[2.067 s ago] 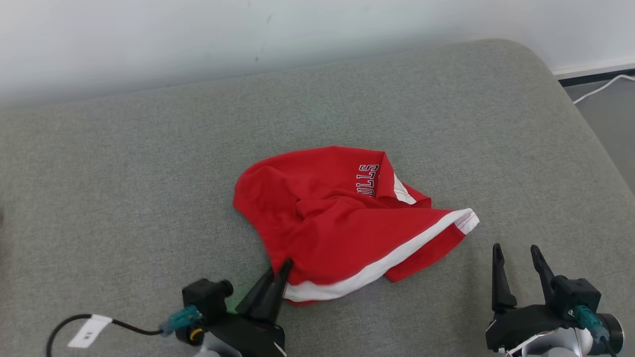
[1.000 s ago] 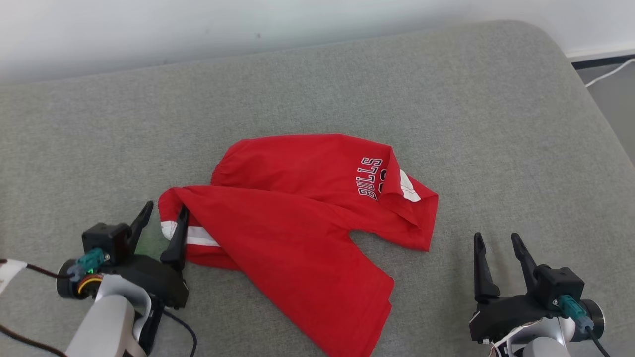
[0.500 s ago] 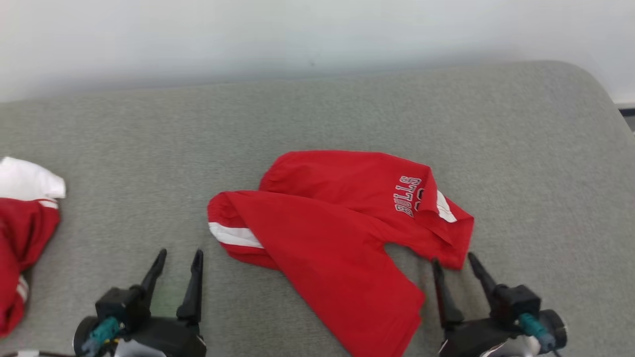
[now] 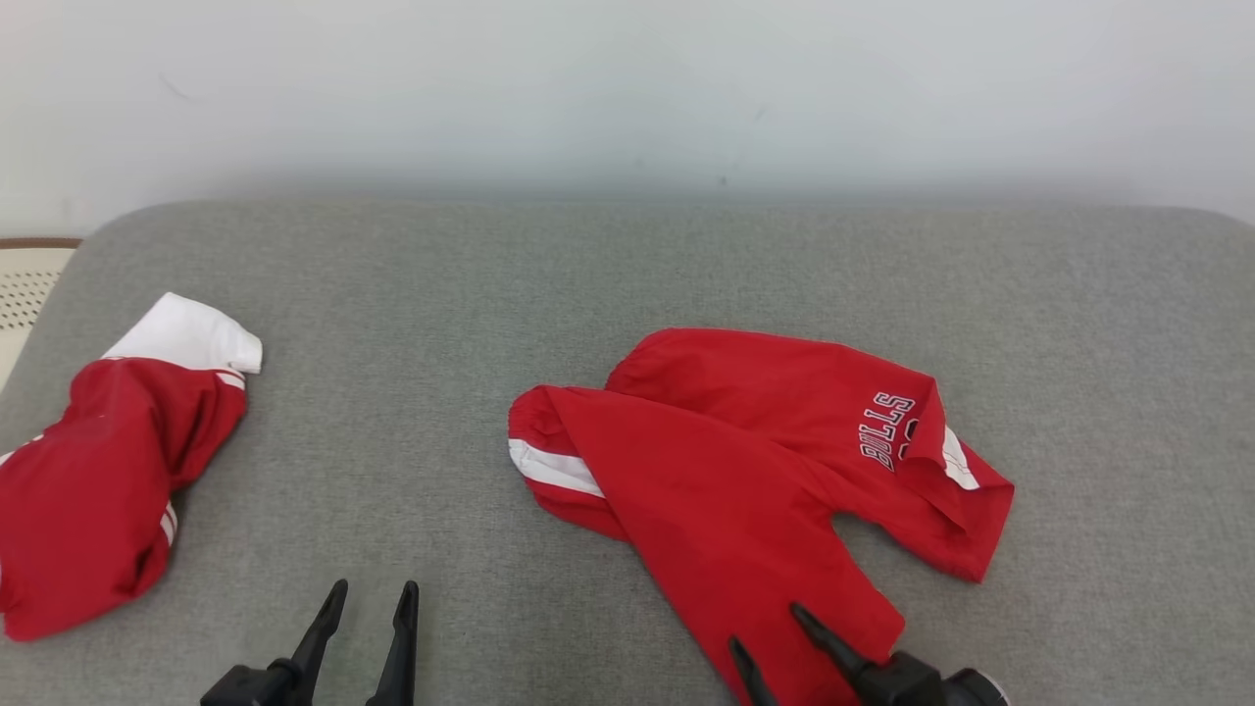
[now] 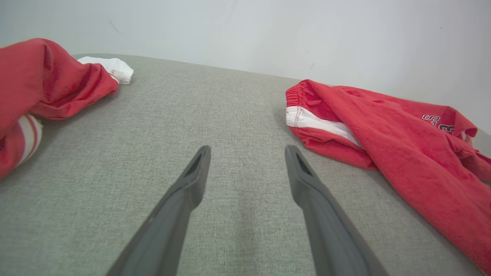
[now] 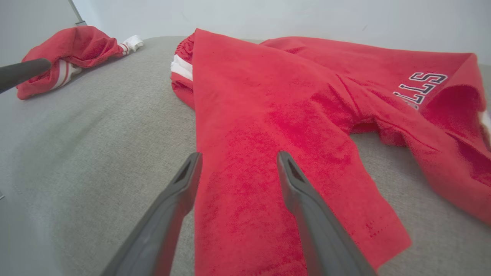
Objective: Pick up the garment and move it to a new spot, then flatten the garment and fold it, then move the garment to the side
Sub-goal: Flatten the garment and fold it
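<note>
The garment (image 4: 745, 461) is a pair of red shorts with a white waist stripe and "BULLS" lettering, lying crumpled right of centre on the grey cushion (image 4: 392, 324). My left gripper (image 4: 373, 588) stands open at the bottom edge, well left of the shorts and holding nothing. In the left wrist view its fingers (image 5: 247, 149) point over bare cushion, with the shorts' waistband (image 5: 307, 117) ahead to the right. My right gripper (image 4: 765, 626) is open, its tips over the near leg of the shorts. The right wrist view has that red leg (image 6: 276, 96) between and under the open fingers (image 6: 238, 155).
A second red and white garment (image 4: 108, 471) lies bunched at the cushion's left end, also in the left wrist view (image 5: 46, 76). A pale wall (image 4: 588, 88) runs behind the cushion. A cream perforated object (image 4: 25, 284) sits beyond the left edge. Bare cushion lies between the two garments.
My left gripper let go of the waistband and drew back to the near edge. The head camera swung left, bringing the second garment into view. My right gripper now reaches over the shorts' near leg.
</note>
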Controlling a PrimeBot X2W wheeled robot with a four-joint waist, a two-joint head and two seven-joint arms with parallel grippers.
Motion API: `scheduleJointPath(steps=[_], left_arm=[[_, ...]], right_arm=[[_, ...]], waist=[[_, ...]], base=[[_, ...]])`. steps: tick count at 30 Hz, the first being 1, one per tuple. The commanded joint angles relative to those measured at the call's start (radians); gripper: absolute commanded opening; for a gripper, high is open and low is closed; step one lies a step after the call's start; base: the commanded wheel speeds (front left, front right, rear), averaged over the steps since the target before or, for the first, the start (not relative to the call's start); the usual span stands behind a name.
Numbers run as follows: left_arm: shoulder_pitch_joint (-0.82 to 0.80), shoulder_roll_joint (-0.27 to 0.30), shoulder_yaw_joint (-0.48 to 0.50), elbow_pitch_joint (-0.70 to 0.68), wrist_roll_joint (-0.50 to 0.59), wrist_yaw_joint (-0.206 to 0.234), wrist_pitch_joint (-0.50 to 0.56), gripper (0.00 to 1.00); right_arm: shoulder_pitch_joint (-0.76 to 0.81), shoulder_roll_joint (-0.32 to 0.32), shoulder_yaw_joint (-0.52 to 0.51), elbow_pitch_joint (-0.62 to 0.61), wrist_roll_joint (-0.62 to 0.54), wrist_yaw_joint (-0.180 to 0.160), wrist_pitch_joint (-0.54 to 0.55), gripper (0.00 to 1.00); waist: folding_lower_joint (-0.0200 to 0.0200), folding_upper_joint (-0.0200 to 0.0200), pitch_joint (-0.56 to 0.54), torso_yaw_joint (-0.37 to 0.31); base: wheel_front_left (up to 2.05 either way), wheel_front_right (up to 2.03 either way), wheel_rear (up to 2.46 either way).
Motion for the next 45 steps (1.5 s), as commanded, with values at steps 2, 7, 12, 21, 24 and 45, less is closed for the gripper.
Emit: scheduleJointPath(steps=[2, 7, 12, 21, 24, 45], left_arm=[[0.024, 0.000, -0.002, 0.001, -0.014, 0.003, -0.004, 1.00], [0.024, 0.000, -0.015, -0.004, -0.021, 0.008, -0.004, 1.00], [0.018, 0.000, -0.022, -0.008, -0.023, 0.010, -0.004, 1.00], [0.015, 0.000, -0.033, 0.004, -0.027, 0.010, -0.004, 1.00], [0.014, 0.000, -0.034, 0.004, -0.030, 0.011, -0.004, 1.00], [-0.016, 0.000, -0.074, 0.007, -0.040, 0.003, -0.004, 1.00]], right_arm=[[0.014, -0.015, 0.038, 0.011, 0.015, -0.001, 0.000, 1.00], [-0.004, -0.027, 0.081, 0.075, 0.033, -0.001, 0.000, 1.00], [-0.021, -0.014, 0.055, 0.131, 0.025, -0.001, 0.000, 1.00], [-0.053, 0.011, 0.034, 0.209, -0.014, -0.001, 0.000, 0.60], [-0.068, 0.017, 0.021, 0.219, -0.015, -0.001, 0.000, 0.00], [-0.243, -0.065, -0.212, 0.159, 0.062, -0.001, 0.000, 0.00]], waist=[[0.0001, 0.0000, -0.021, 0.021], [0.0001, 0.0000, -0.024, 0.030], [0.0001, 0.0000, -0.016, 0.036], [0.0001, 0.0000, -0.001, 0.040], [0.0001, 0.0000, 0.003, 0.043], [0.0001, 0.0000, 0.053, 0.060]], base=[[0.00, 0.00, 0.00], [0.00, 0.00, 0.00], [0.00, 0.00, 0.00], [0.00, 0.00, 0.00], [0.00, 0.00, 0.00], [0.00, 0.00, 0.00]])
